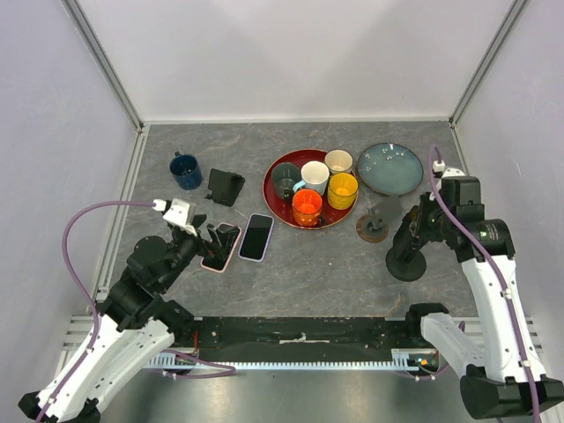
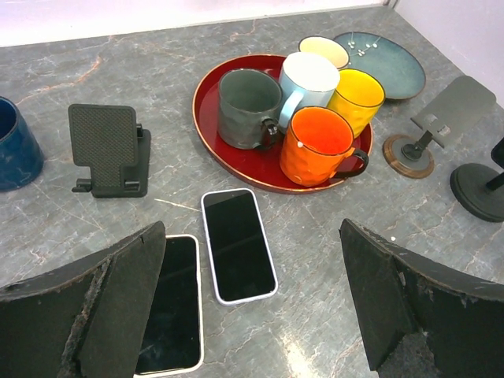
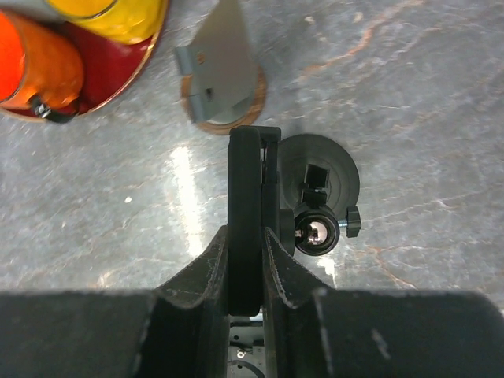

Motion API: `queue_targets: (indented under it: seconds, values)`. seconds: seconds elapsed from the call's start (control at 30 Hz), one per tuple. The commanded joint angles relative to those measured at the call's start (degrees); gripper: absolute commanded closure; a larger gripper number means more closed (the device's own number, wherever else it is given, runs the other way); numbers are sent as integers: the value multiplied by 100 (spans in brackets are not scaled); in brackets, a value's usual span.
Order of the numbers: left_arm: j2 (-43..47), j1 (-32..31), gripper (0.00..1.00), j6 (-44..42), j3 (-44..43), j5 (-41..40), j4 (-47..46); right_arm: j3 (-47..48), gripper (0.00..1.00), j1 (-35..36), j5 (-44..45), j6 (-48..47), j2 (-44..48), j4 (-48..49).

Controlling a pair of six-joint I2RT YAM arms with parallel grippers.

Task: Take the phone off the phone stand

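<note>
Right gripper (image 3: 245, 264) pinches the upright phone (image 3: 244, 169) on its black phone stand (image 3: 327, 169), with a grey stand (image 3: 216, 75) just beyond. Five mugs (image 1: 315, 174) fill the red tray (image 1: 275, 176). The left gripper (image 2: 252, 236) gapes.

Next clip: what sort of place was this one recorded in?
Probably a lab robot cell: white walls on metal posts box in a grey table, a left arm and right arm are bolted at its near edge, and props such as mugs on a red tray sit on it.
</note>
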State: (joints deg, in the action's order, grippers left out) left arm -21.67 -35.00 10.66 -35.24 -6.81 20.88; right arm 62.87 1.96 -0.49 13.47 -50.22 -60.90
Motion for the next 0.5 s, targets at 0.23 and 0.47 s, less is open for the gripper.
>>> queue_targets:
  seconds: [0.23,0.47]
  values:
    - [14,-6,2,-99,35,-409,-137,-11,100,2007,-260,937,-49,1457]
    - [-65,2,2,-116,44,-409,-146,216,100,4276,1364,1307,-857,2397]
